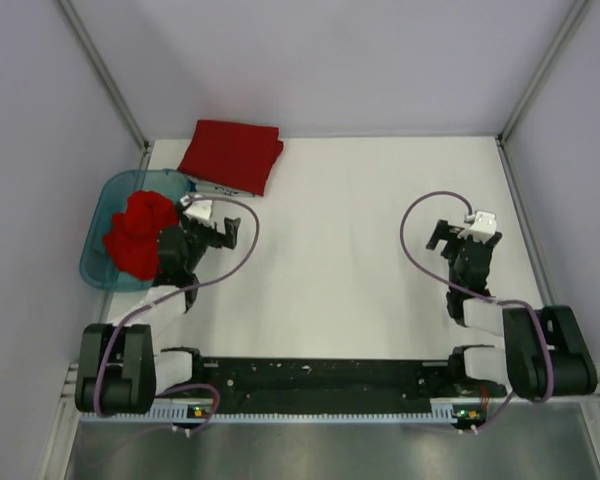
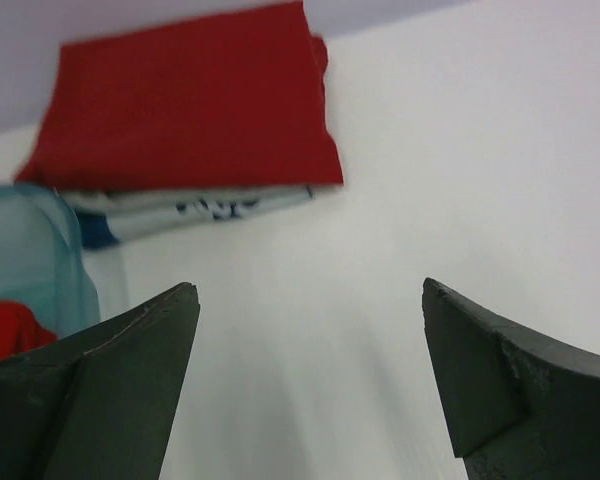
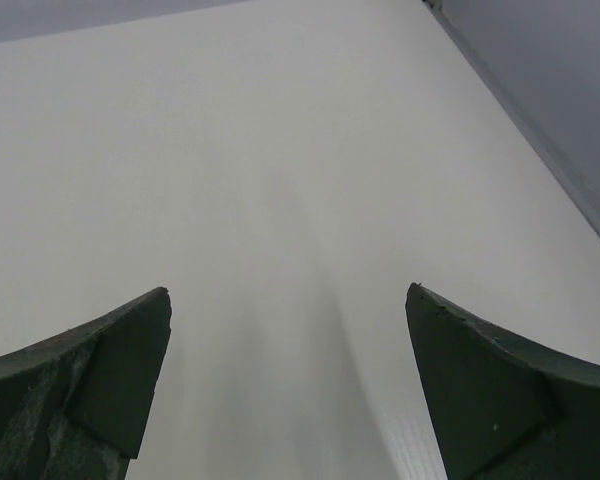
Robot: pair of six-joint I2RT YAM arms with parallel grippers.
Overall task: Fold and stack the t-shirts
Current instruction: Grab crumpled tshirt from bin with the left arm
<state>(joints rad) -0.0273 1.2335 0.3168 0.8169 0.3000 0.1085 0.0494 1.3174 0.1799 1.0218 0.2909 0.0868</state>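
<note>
Left gripper (image 2: pixel 310 300) hangs with jaws spread wide, gripping nothing, just beside the teal tub (image 1: pixel 98 222); right gripper (image 3: pixel 288 300) equally spread, low over the white table (image 1: pixel 360 230); crumpled t-shirt (image 1: pixel 140 235), red, heaped in the tub; folded t-shirt (image 1: pixel 232 155), red, flat at the far left corner.

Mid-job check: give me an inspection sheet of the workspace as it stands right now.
Surface: white table, no stains seen.
Job's things: folded t-shirt at the far left; crumpled t-shirt in the teal tub.
Clutter: white-and-blue printed item under the folded t-shirt; cannot tell what it is.
Grippers: left gripper open beside the tub; right gripper open over the table; both empty.
Cables: purple cable looped off each wrist, clear of the shirts.
Surroundings: pale walls, metal frame posts.
</note>
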